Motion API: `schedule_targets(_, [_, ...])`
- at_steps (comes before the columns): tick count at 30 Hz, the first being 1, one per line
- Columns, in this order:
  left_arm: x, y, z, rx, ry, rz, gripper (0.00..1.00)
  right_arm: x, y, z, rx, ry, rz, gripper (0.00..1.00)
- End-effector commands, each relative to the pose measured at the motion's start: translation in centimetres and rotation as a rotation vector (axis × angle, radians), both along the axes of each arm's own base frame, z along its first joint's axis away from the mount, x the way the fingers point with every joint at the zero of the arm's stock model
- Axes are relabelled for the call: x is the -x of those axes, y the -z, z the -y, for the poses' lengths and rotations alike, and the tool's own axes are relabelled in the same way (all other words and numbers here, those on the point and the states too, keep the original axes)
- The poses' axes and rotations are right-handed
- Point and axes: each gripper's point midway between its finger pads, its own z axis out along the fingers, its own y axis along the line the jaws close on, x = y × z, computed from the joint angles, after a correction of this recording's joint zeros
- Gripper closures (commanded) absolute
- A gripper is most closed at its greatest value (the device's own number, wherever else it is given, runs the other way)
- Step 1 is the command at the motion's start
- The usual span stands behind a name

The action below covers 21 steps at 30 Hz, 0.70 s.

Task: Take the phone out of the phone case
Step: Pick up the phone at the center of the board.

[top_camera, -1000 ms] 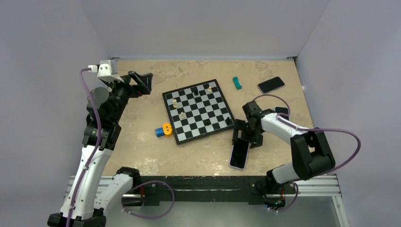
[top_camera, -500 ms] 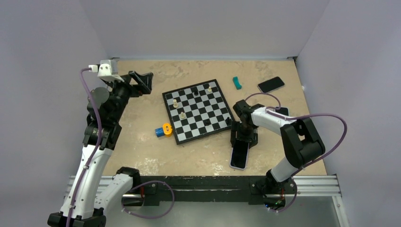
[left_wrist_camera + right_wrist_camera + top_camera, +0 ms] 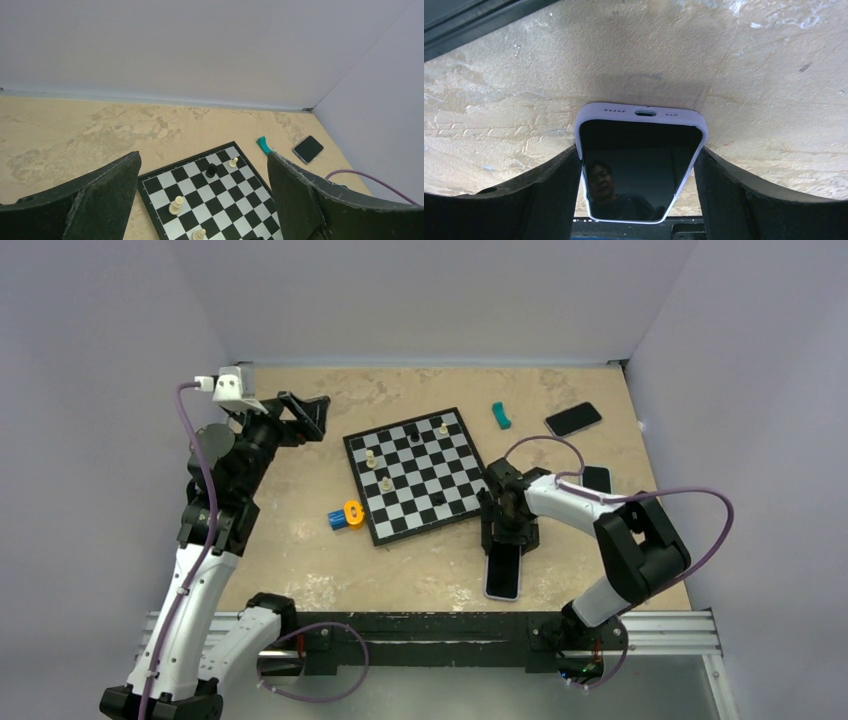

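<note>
Right tool [image 3: 505, 525]: mine, low over the desk [image 3: 300, 540], just off the chessboard [image 3: 420, 475] at its near-right corner. Its 2 fingers [image 3: 549, 195] are clamped on the long sides of the phone case [image 3: 641, 111].
Reason for hold: my judgement is that pinning the case by its edges fixes it so the handset can be pushed or peeled free.
Phone case, contents: lilac shell lying flat, port end pointing toward the chessboard. The phone [image 3: 639, 150] sits fully seated inside, dark screen up, rim all round it. Nothing has been extracted yet.
Left tool [image 3: 310, 412]: raised to the left of the chessboard, fingers spread wide, carrying nothing. I judge it parked clear of the work.
Chessboard, contents: several light and dark pieces standing on scattered squares.
Risk: squeezing the sides may clamp the phone inside the shell; I would expect 1 corner to need lifting.
</note>
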Motion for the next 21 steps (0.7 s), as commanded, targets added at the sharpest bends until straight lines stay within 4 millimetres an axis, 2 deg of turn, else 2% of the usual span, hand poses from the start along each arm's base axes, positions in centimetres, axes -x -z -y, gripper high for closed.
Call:
schedule_targets(1, [0.2,-1.3,1.1,0.010,0.051,0.050,0.01,0.6,1.7,-1.6,-0.085,0.028,0.058,0.80])
schedule_targets(2, [0.2,-1.3,1.3,0.013,0.063,0.048,0.01,0.0,0.6,-1.9,-0.112,0.033,0.108,0.95])
schedule_targets(3, [0.2,-1.4,1.7,0.015,0.080,0.051,0.01,-0.7,-0.6,-2.1,-0.141,0.033,0.164,1.00])
schedule_targets(7, [0.2,-1.3,2.8,0.028,0.137,0.033,0.04,-3.9,-7.0,-3.5,-0.296,0.016,0.453,1.00])
schedule_targets(9, [0.1,-1.1,3.3,0.030,0.158,0.024,0.05,-4.9,-10.0,-3.5,-0.345,0.036,0.585,1.00])
schedule_targets(12, [0.0,-0.8,4.3,0.049,0.200,0.004,0.06,-5.3,-12.7,-2.4,-0.433,0.105,0.789,1.00])
schedule_targets(14, [-0.1,-0.3,5.3,0.037,0.239,-0.005,0.06,-5.0,-15.0,-2.6,-0.568,0.140,0.921,1.00])
schedule_targets(17, [-0.5,0.5,6.7,0.022,0.291,-0.020,0.10,-4.8,-17.5,-2.4,-0.650,0.140,1.034,1.00])
schedule_targets(21, [0.0,1.3,10.2,-0.024,0.429,0.011,0.17,-5.2,-19.3,-2.7,-0.658,0.101,1.073,1.00])
